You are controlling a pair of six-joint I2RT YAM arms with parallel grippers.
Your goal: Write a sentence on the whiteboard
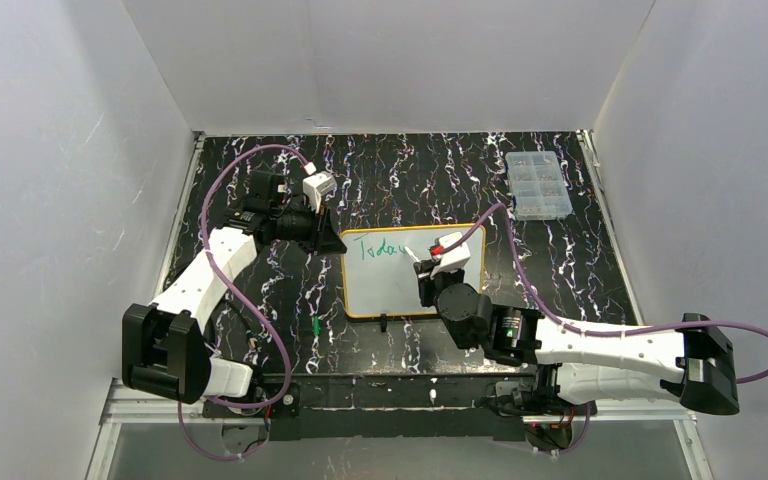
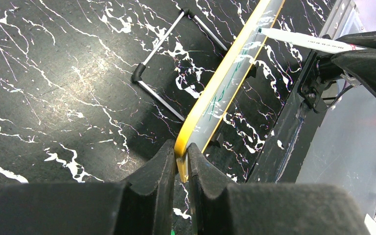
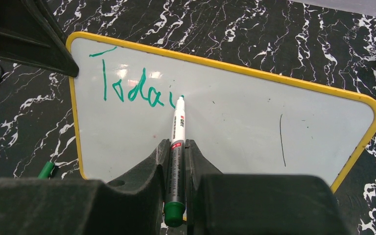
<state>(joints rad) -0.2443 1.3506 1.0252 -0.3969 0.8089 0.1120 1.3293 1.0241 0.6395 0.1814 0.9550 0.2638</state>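
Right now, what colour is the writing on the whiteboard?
Green writing on the whiteboard, made with the marker in the right gripper; clearest in right wrist view.

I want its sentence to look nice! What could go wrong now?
The left gripper pinches the whiteboard only at one corner of its yellow frame, so the board might swivel when the marker pushes on it, bending the writing. The right gripper holds the marker around its middle, and the tip could tilt mid-letter.
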